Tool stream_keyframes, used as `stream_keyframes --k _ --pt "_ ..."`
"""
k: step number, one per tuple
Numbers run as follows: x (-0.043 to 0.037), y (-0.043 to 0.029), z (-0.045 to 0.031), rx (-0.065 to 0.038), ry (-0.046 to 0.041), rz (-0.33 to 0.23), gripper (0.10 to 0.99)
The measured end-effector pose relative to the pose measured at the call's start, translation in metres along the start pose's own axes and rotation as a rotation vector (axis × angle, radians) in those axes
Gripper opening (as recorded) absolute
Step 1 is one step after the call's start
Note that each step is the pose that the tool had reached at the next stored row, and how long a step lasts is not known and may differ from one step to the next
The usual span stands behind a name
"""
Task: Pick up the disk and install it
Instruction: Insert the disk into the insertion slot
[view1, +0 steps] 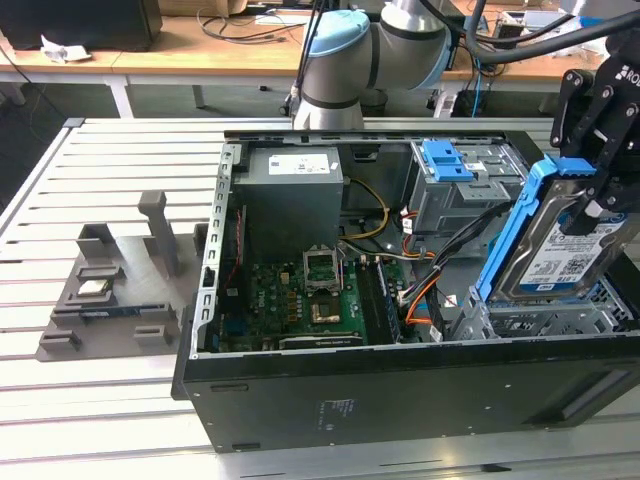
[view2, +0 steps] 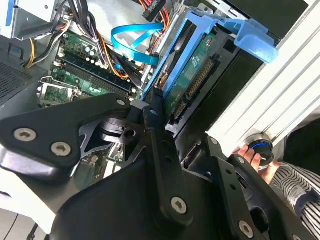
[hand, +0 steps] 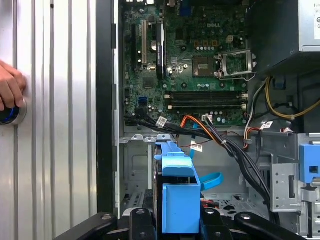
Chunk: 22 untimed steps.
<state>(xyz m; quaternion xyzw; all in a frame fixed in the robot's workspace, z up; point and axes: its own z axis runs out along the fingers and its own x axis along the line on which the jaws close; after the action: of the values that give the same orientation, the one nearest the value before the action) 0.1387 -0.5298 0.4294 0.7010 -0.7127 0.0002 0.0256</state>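
In the exterior view my gripper (view1: 600, 195) is shut on the disk (view1: 560, 255), a silver drive with a white-and-blue label clipped in a bright blue frame (view1: 515, 235). The disk hangs tilted on edge, its lower end over the metal drive cage (view1: 540, 320) at the right end of the open computer case (view1: 400, 400). In the second wrist view the disk's green underside (view2: 192, 75) sits between my black fingers (view2: 155, 107). In the first wrist view the blue frame (hand: 180, 200) stands edge-on between the fingers (hand: 137, 220), above the cage floor.
Bundled cables (view1: 450, 250) run beside the cage over the motherboard (view1: 310, 300). A grey power supply box (view1: 295, 195) and a second blue-framed bay (view1: 447, 160) sit at the back. A grey fixture (view1: 110, 290) stands outside the case. A person's hand (hand: 10, 87) rests on a black knob with a blue ring.
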Motion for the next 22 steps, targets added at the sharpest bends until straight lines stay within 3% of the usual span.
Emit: stream_keyframes --k 13,22 --pt "-0.0007 -0.0007 0.0187 0.000 0.0001 0.000 0.365" --pt "-0.0009 -0.0009 0.0238 0.000 0.0001 0.000 0.365"
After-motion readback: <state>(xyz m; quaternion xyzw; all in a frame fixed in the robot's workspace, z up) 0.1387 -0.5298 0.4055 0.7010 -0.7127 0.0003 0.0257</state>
